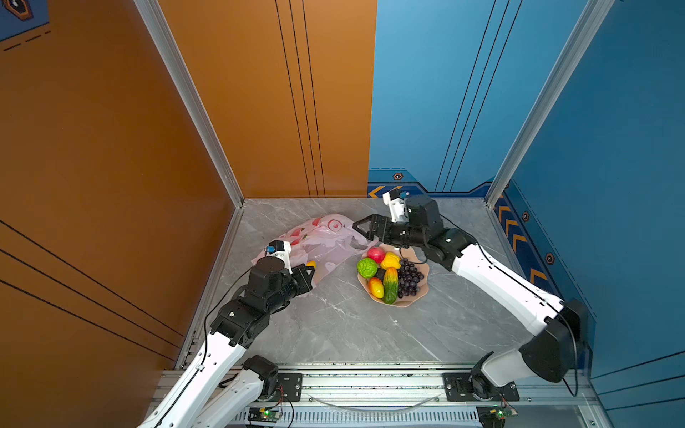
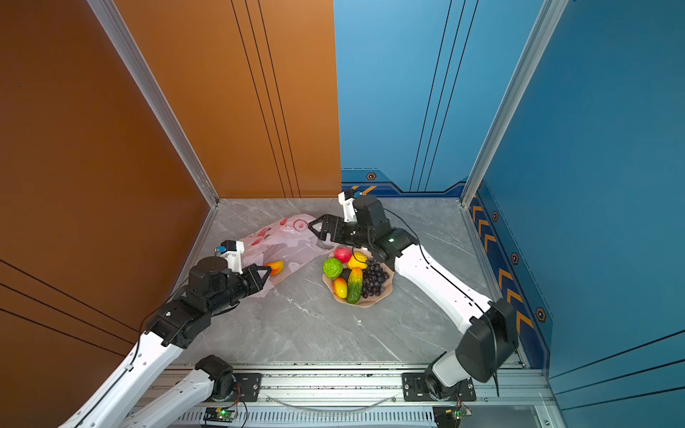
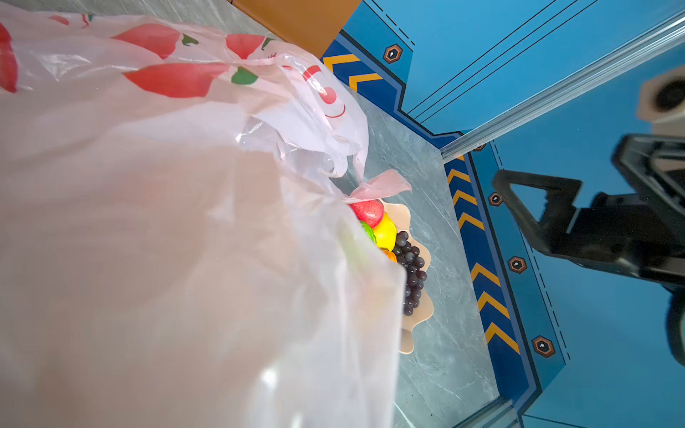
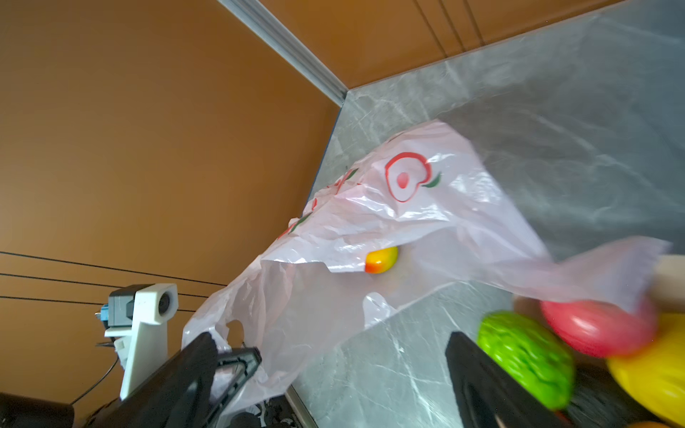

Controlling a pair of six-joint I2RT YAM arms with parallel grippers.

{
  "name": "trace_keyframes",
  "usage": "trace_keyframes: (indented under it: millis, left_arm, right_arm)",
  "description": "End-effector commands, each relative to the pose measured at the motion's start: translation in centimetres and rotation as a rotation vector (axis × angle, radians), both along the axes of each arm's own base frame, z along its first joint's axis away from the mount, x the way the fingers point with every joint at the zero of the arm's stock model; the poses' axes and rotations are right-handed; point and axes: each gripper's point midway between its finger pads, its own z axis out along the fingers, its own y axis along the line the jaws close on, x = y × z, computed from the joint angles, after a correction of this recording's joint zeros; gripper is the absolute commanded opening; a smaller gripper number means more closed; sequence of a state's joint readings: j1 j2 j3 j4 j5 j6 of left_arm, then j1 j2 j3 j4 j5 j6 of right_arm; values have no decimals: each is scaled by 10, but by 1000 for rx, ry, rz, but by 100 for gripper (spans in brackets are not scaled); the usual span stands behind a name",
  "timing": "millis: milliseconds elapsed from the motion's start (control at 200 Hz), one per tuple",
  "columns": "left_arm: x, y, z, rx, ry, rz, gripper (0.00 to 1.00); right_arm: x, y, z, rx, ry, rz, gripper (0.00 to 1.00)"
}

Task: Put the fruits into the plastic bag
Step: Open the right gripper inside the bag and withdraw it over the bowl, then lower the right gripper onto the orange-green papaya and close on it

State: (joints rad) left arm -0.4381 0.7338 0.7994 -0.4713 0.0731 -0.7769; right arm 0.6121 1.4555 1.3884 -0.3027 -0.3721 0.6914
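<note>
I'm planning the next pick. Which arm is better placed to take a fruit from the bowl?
Probably right. The right gripper is open, empty and close to the bowl; the left gripper is shut on the plastic bag, holding its mouth open.

1. Orange wall panels, left & back-left, w/ thin black lines.
2. Blue wall panels, back-right & right; orange chevron strip low down.
3. Grey marble-look tabletop; aluminium posts at rear corners; silver rail in front; bright light.
</note>
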Motion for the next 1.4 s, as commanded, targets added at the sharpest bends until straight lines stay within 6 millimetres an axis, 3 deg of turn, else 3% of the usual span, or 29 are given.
trace_keyframes:
  millis: [0,195,466,951,1392]
  left_arm:
    - [-4,1,-7,-4,24,-8,0]
    - [-3,2,-6,5,15,-5,0]
    - [0,-1,-14,-1,49,-17,0]
    - [4,-17,-5,-50,36,-112,0]
    - [8,-23,4,-100,5,-126,0]
  right_arm:
    - [-18,-37,-34,-201,29,-30,96]
    - [-34,-78,-31,-304,2,-91,98]
    - [-43,-97,-56,-374,56,-114,99]
    - [-44,-93,-122,-525,233,-101,99]
    - [-55,-78,-171,-584,331,-94,89]
